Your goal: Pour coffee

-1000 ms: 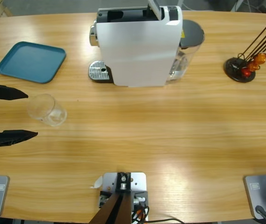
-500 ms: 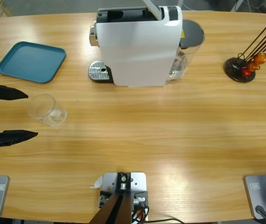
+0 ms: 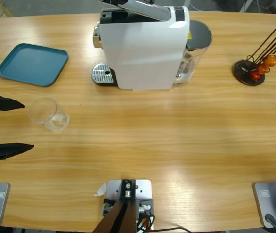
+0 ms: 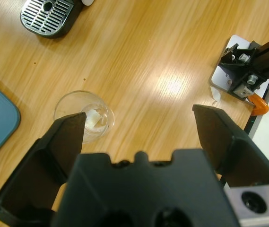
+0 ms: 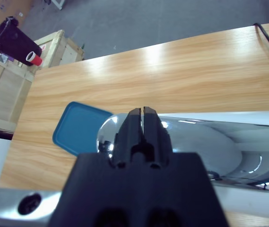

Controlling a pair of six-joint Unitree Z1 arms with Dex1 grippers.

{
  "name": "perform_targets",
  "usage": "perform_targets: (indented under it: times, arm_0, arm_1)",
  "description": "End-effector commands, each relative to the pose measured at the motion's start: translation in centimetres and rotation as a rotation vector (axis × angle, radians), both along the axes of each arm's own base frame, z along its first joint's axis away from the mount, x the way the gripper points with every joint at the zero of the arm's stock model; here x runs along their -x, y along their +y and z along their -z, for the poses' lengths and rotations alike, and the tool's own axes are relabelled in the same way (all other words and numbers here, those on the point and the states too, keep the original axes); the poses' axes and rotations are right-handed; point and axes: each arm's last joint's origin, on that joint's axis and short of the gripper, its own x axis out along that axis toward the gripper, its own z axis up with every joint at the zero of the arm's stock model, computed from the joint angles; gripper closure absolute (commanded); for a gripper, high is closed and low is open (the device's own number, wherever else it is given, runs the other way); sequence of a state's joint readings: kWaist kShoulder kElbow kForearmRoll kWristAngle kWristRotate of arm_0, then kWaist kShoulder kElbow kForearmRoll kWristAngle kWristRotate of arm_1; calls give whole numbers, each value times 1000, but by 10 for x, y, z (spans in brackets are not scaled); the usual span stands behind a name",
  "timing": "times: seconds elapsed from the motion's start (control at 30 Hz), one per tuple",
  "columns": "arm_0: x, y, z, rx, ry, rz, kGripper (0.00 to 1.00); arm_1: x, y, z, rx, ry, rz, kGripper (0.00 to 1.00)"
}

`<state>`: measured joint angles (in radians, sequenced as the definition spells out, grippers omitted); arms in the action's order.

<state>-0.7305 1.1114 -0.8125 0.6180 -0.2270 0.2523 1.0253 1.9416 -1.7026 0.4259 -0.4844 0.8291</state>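
A clear glass tumbler (image 3: 49,114) stands on the table's left part and has a small white piece in its bottom; the coffee is out of view. My left gripper (image 3: 28,125) is open at the left edge, its jaws apart in the air just short of the tumbler, without touching it. In the left wrist view the tumbler (image 4: 96,112) sits just past one jaw of the left gripper (image 4: 139,116). The white coffee machine (image 3: 145,48) stands at the back. My right gripper (image 5: 141,111) is shut and rests against the machine's silver lever (image 5: 210,137), which lies low over the machine top (image 3: 138,7).
A teal tray (image 3: 32,63) lies at the back left. The machine's metal drip grille (image 3: 104,74) juts out at its left foot. A black capsule stand (image 3: 249,72) with orange and red capsules is at the far right.
The silver lever has swung from upright down to nearly flat over the machine top. The left gripper's jaws have drawn back slightly toward the left edge. The tumbler has not moved.
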Motion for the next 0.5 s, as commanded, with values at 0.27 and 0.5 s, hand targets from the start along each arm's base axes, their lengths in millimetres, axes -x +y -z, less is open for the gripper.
perform_targets:
  times: [0.27, 0.5]
  arm_0:
    - [6, 5, 6, -2, 4, -9, 27]
    - [5, 4, 7, -6, 8, -10, 27]
  arm_1:
    - [11, 25, 125, 264, 177, -35, 1000]
    - [13, 26, 149, 288, 216, -45, 1000]
